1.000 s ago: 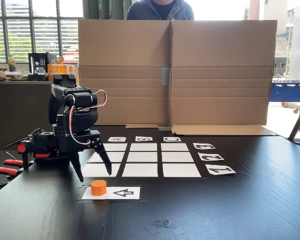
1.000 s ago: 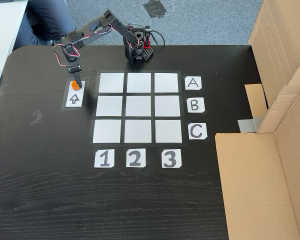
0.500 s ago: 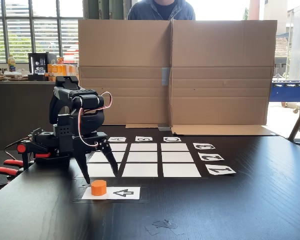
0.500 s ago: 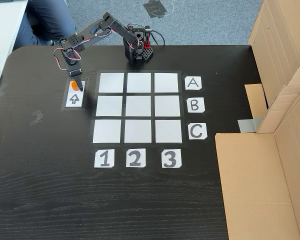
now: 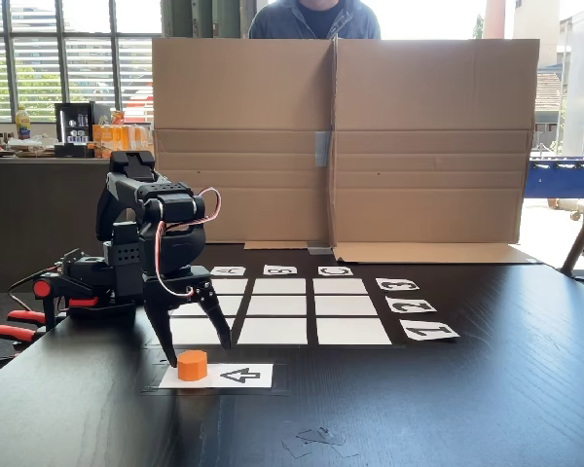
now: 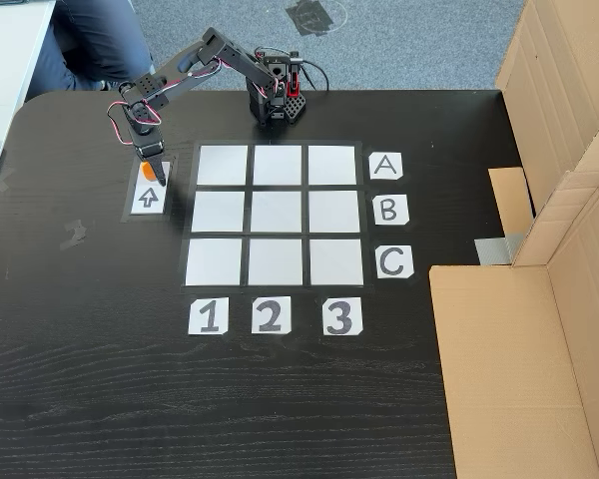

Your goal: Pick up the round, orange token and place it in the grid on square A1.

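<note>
a: where's the token [image 5: 192, 365]?

b: on the arrow card [image 5: 217, 376], right under the fingers [image 5: 197, 345]. in a fixed view from above, just an orange edge [image 6: 145, 172] peeks out beside them [image 6: 155, 176].

a: are the fingers clenched?

b: no, released and spread wide, tips straddling the token from above, one on each side. whether they touch it, i cannot tell.

a: and the grid [image 6: 276, 214]?

b: flat on the desk [image 6: 280, 399], just beside the fingers in that top view. square a1 [image 6: 223, 165] is its cell nearest them, bare. a person [image 5: 311, 18] stands past the cardboard [image 5: 341, 141], well behind the fingers.
</note>
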